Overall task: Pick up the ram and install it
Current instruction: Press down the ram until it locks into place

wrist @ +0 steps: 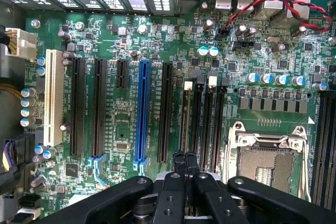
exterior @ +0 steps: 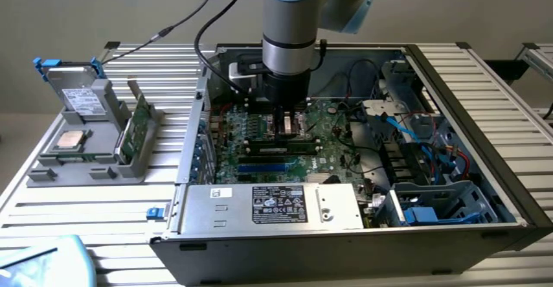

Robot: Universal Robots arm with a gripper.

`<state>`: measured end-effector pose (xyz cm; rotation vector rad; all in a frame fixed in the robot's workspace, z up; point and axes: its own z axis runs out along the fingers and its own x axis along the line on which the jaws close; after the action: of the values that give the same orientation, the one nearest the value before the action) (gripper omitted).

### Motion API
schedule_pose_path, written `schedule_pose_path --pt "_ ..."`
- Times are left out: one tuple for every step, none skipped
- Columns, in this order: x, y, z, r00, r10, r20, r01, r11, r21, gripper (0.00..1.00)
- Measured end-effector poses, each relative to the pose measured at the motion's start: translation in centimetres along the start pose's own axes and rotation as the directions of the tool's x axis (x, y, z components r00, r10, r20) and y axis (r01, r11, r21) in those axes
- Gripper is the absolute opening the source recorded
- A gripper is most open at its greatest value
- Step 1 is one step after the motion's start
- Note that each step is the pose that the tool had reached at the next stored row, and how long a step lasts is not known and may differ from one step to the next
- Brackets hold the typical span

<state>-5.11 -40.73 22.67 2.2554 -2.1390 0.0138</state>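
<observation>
The ram (exterior: 281, 147), a long green stick with dark chips, lies along the black memory slots on the motherboard (exterior: 333, 131) inside the open computer case. It looks seated in a slot. My gripper (exterior: 285, 124) hangs straight down right over it, fingertips close to its top edge. In the wrist view my gripper (wrist: 185, 162) is shut, its two black fingers (wrist: 179, 161) pressed together with nothing visible between them. They hover over about the middle of the memory slots (wrist: 205, 119), beside the empty processor socket (wrist: 265, 161).
The case wall (exterior: 484, 131) rings the motherboard, with a silver power supply (exterior: 272, 206) in front and a drive cage with blue cables (exterior: 432, 203) on the exterior view's right. A grey holder (exterior: 87, 160) outside the case carries a silver chip (exterior: 69, 141), a drive (exterior: 82, 99) and an upright green board (exterior: 129, 131).
</observation>
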Motion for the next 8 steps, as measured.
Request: schedule_pose_path --pt "0.00 0.00 -0.08 1.0000 0.000 0.0001 0.000 1.0000 -0.0001 0.11" --pt "0.00 0.00 -0.13 1.0000 0.000 -0.0006 0.000 1.0000 -0.0004 0.11" --pt "0.02 0.01 -0.17 1.0000 0.000 -0.0010 0.000 1.0000 -0.0007 0.11" --pt "0.02 0.01 -0.19 1.0000 0.000 -0.0009 0.000 1.0000 -0.0007 0.11" --pt "0.02 -0.02 -0.23 1.0000 0.000 -0.0011 0.000 1.0000 -0.0007 0.11" --pt "0.03 -0.07 -0.28 1.0000 0.000 -0.0012 0.000 1.0000 -0.0007 0.11" --pt "0.04 -0.12 -0.37 1.0000 0.000 -0.0013 0.000 1.0000 -0.0009 0.11" --pt "0.04 -0.18 -0.47 1.0000 0.000 -0.0012 0.000 1.0000 -0.0009 0.11"
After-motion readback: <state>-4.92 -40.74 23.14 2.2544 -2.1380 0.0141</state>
